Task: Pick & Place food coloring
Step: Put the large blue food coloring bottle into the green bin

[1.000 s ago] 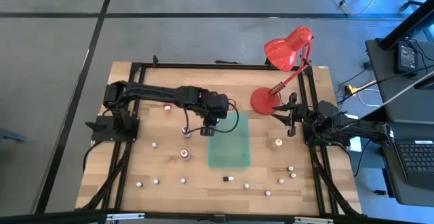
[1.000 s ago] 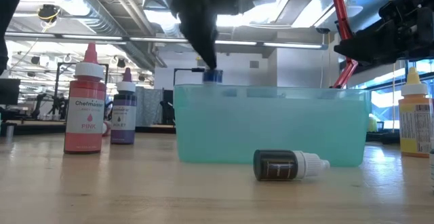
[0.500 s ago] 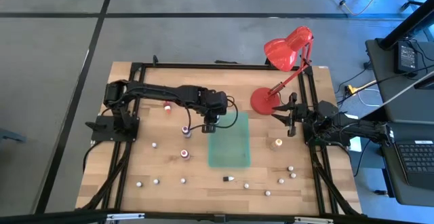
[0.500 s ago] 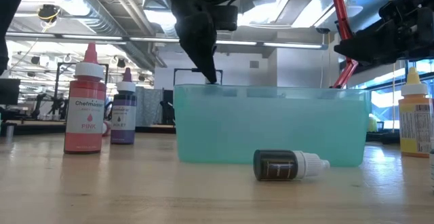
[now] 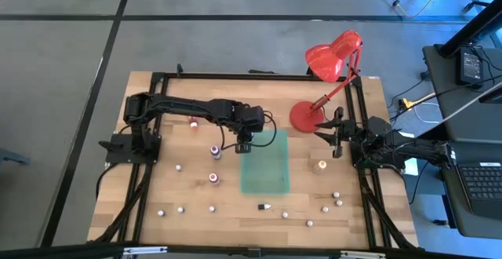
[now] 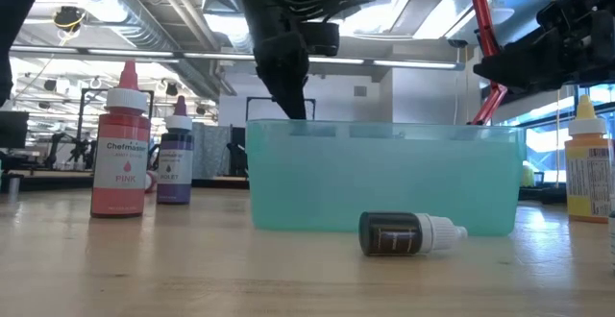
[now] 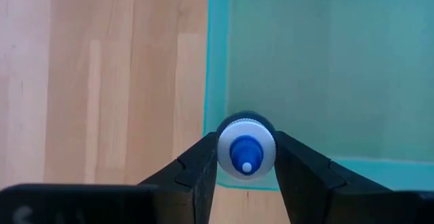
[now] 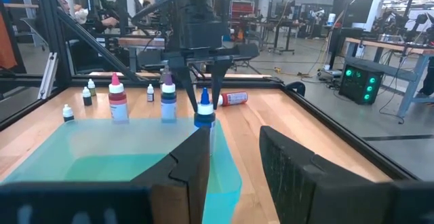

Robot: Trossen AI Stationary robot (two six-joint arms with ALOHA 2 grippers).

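Left gripper (image 7: pixel 245 173) has its fingers either side of the blue-capped bottle (image 7: pixel 246 147), lower-centre frame, at the teal tray (image 7: pixel 285 61) corner; firm hold or not, can't tell. Right gripper (image 5: pixel 329 133) waits mid-right, part-open, empty.

a robotics lab: exposed ceiling ducts (image 6: pixel 144 19), rows of workbenches (image 8: pixel 380 47), and a laptop (image 5: pixel 478 182) beside the wooden rig table (image 5: pixel 188 188).

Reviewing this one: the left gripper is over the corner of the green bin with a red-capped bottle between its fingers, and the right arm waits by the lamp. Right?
Not quite: the bottle between the left gripper's fingers has a blue cap with a white collar, not red, as the left wrist view shows. The rest stands: it is over a corner of the green bin, and the right gripper waits beside the lamp.
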